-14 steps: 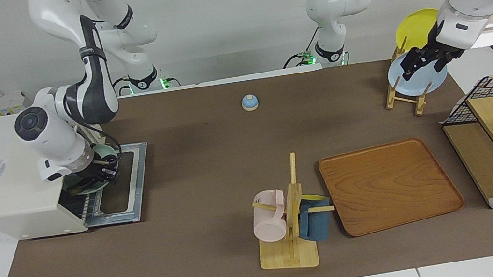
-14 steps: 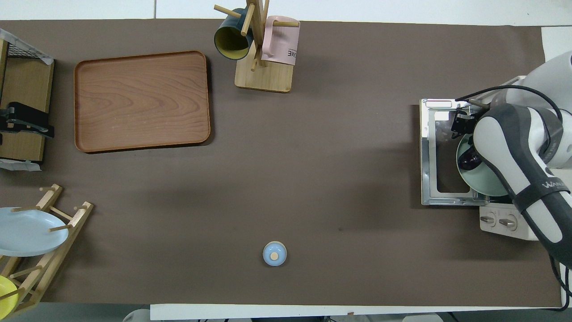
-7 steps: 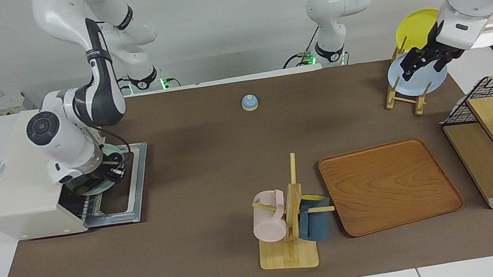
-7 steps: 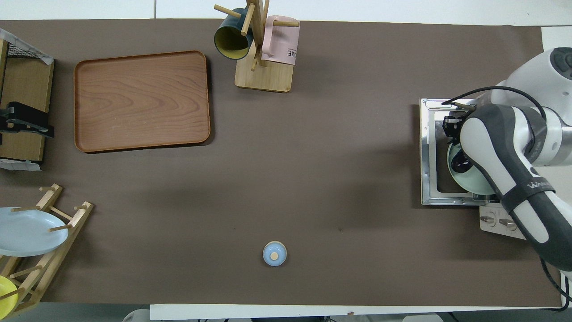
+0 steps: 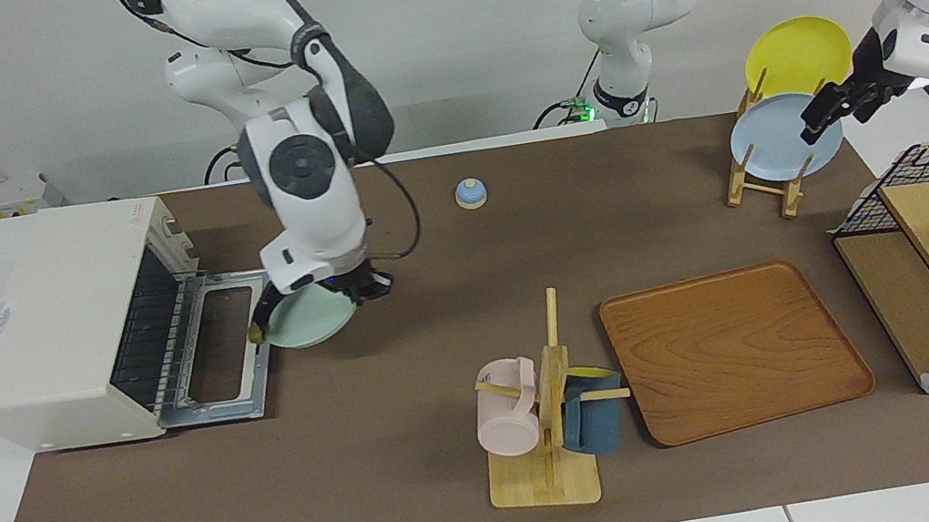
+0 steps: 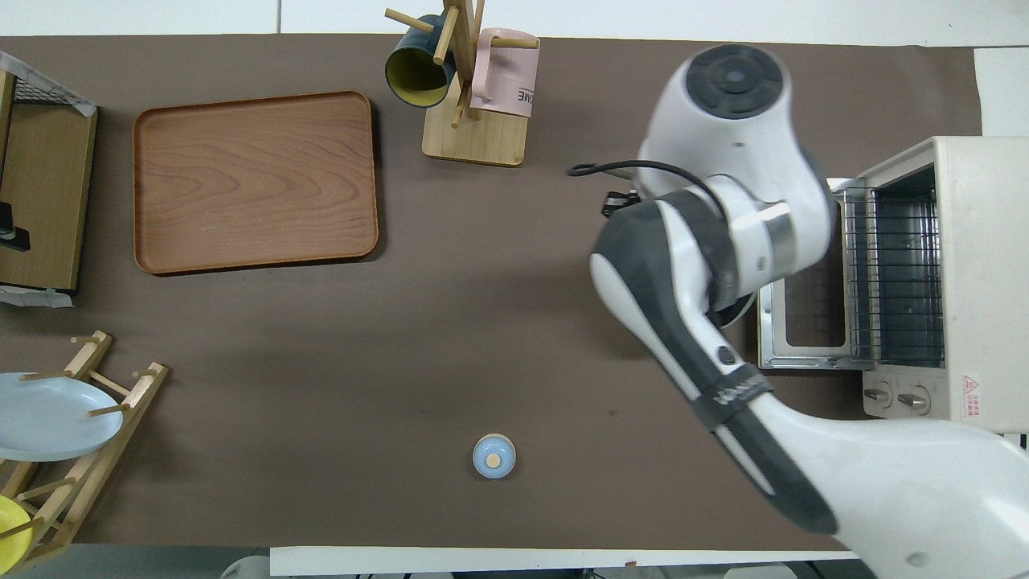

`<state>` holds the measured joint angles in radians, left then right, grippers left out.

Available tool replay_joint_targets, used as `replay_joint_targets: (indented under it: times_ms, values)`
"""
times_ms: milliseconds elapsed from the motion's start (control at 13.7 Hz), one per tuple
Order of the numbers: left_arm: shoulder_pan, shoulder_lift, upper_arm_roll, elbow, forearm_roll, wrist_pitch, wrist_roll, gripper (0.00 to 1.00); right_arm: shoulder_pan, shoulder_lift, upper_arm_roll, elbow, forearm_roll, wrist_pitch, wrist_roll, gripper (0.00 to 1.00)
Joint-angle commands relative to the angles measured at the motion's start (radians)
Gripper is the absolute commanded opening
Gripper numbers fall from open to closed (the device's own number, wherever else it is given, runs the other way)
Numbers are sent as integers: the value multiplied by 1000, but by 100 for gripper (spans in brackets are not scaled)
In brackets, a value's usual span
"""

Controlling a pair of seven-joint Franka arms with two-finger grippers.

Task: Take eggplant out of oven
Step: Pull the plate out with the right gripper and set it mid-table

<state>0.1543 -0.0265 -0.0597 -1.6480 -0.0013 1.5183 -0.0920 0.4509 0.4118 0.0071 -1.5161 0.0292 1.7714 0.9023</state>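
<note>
My right gripper point(image 5: 360, 288) is closed on the rim of the round mint green plate point(image 5: 309, 316), and its fingertips pinch the edge that faces the middle of the table. The plate hangs off those fingertips, slightly tilted. It is outside the cream-white boxy toaster oven point(image 5: 58, 312), over the corner of the oven's flat-lying glass door point(image 5: 226, 356) and the brown table mat point(image 5: 409, 380) beside it.

The dark purple eggplant point(image 5: 257, 329) rides on that plate, at the rim farthest from my fingertips. I can only see a small dark-and-olive tip of it poking out past the plate's edge on the oven side. The white wrist covers the rest, so I read that the stem end points away from the fingers and toward the door. I cannot tell exactly how its long axis runs across the plate. In the overhead view the right arm hides the eggplant and all but a sliver of the plate's rim, and the wire rack point(image 6: 892, 273) inside the oven shows bare.

My left gripper point(image 5: 835, 113) waits in the air with its fingers spread wide, holding nothing. It is high over the wooden shelf, well apart from the pale blue plate point(image 5: 769, 142), which stands in the wooden plate rack point(image 5: 753, 186).
</note>
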Motion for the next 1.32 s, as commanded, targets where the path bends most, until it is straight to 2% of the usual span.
replay_joint_targets:
  times_ms: [0,146,220,439,512,585,659,732,805,878,951,1024,1098,1244]
  values:
    - [39,-47,-6,-68,17,10,3,100,63,261,19,312,46,-47,183,0]
    - [73,-58,-6,-88,17,16,-2,100,132,391,21,472,47,-46,303,0]
    - [74,-59,-6,-90,18,14,-5,100,165,435,21,517,47,-30,349,1]
    - [103,-62,-6,-96,17,14,-2,100,228,496,22,537,47,54,469,5]
    - [103,-67,-6,-102,17,16,-6,100,238,512,33,536,47,119,515,20]
    - [102,-79,-8,-133,17,19,-17,100,247,513,33,539,46,143,520,30]
    - [87,-110,-8,-194,18,54,-28,100,249,513,34,543,44,145,520,33]
    - [76,-156,-18,-284,17,113,-82,100,247,503,30,547,40,134,520,43]
    - [27,-203,-19,-376,17,167,-150,100,239,474,27,547,34,108,514,51]
    - [-29,-258,-19,-482,17,244,-246,100,230,397,19,541,-4,29,448,55]
    - [-82,-294,-22,-551,15,287,-353,100,210,324,22,522,-64,-63,322,54]
    - [-167,-285,-22,-570,15,296,-456,100,174,252,22,429,-77,-140,226,48]
    - [-259,-264,-22,-584,14,309,-583,100,117,145,22,278,-84,-141,152,36]
    - [-445,-201,-22,-593,6,423,-859,100,48,-44,21,-56,-89,10,14,13]
